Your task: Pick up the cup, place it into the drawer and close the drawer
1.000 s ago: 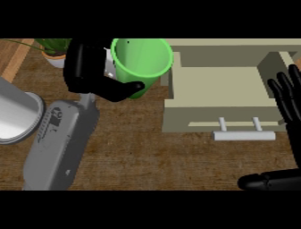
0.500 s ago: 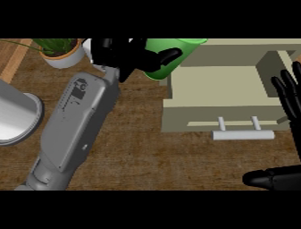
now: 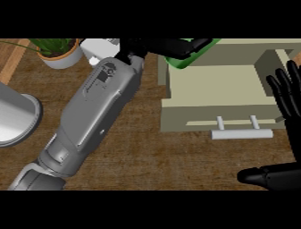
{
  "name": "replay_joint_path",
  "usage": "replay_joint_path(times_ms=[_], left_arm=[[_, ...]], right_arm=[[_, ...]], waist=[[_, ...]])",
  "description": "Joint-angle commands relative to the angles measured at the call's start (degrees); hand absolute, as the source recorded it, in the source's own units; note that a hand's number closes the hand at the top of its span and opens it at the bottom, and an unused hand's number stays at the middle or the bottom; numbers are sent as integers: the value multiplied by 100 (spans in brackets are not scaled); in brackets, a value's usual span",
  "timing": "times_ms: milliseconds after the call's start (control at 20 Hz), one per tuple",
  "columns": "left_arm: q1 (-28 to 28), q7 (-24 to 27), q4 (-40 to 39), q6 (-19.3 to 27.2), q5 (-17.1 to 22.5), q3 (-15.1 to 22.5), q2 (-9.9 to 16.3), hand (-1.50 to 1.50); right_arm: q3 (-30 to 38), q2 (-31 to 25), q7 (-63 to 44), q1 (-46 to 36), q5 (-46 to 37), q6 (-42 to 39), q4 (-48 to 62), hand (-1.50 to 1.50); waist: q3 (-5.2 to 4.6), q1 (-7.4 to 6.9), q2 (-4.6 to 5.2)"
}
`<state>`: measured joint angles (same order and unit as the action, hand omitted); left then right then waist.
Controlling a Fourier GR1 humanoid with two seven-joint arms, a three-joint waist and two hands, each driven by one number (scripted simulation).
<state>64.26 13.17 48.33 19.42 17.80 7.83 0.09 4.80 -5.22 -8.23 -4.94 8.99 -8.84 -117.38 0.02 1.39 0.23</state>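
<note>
The green cup (image 3: 184, 57) sits right at the top of the view, over the back left corner of the open drawer (image 3: 219, 91), and only a sliver of it shows. The left hand (image 3: 169, 45) has its black fingers curled round the cup, hiding most of it, with the long grey forearm stretching up from the lower left. Whether the cup's base is above the drawer floor or over the back wall, I cannot tell from here.

So this is the placing step, by my reading. To do it well, the cup wants to come toward the middle of the drawer's bare floor, clear of the walls, and go down upright before the fingers let go. Releasing at the rim risks it tipping outside.

The drawer stands pulled out, its handle (image 3: 241, 133) facing the robot. The right hand (image 3: 296, 116) rests at the right edge, fingers straight and spread, thumb low, holding nothing; it sits just beside the handle, well placed for the push shut afterwards. A potted plant (image 3: 59, 53) and a steel cylinder (image 3: 6, 115) stand off to the left, well apart.
</note>
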Motion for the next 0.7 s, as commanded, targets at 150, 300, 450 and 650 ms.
replay_joint_path(times_ms=[150, 300, 450, 650], left_arm=[[464, 543, -1110, 322, 600, 432, -9, 150], [890, 477, -1626, 359, 864, 638, -9, 150], [892, 651, -1970, 439, 1064, 966, -9, 150], [952, 807, -2301, 431, 1247, 1429, -9, 150]], right_arm=[[504, -354, 107, -7, 474, -350, 207, -150], [80, -40, 394, -87, -40, -150, 455, -150], [-197, 45, 141, 128, -67, -132, -81, -150], [-13, -41, 125, -211, 54, -119, 233, -150]], waist=[[3, 104, 22], [5, 143, 42], [4, 233, 43], [6, 316, 77]])
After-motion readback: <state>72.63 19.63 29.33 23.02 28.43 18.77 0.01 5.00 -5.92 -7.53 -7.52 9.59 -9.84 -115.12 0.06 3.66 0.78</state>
